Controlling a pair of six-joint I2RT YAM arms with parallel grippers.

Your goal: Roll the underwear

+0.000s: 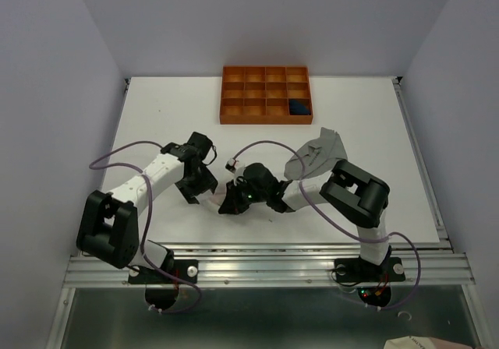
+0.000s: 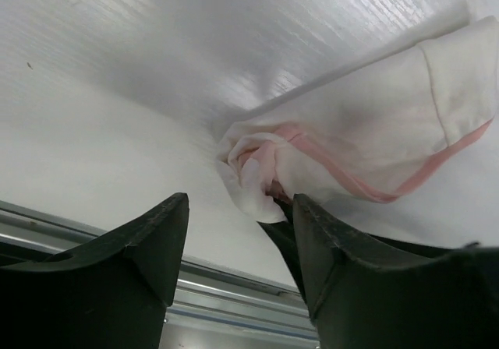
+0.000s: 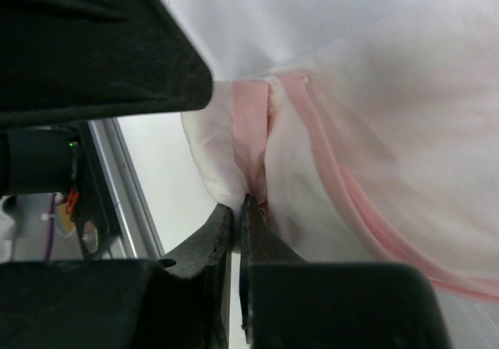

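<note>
The pink-white garment (image 2: 366, 123) is judged to be about partway through its roll: one end is wound into a small tight coil (image 2: 253, 166), pink trim spiralling through it, while the rest of the cloth is spread flat on the table (image 1: 171, 107) beyond; the greater part of this piece is left to be rolled. The grey garment (image 1: 316, 156) is seen lying loose and crumpled on the table to the right, not yet rolled; the navy garment (image 1: 298, 107) is already set in the near right compartment of the orange tray (image 1: 257, 118) (whether it is rolled cannot be told from above). So one piece seems finished, one is under way and one is untouched.

The coil is placed just ahead of the left gripper (image 2: 238, 209), off-centre toward one of its fingers (image 2: 335, 248); these fingers are held well apart and nothing is gripped between them; whether the nearer finger touches the cloth cannot be told. The right gripper (image 3: 240, 209) is closed tight, and a fold of the pink trim at the coil's edge is pinched between its tips; the coil is thus held by this gripper alone, the two grippers being crowded together near the front edge of the table.
</note>
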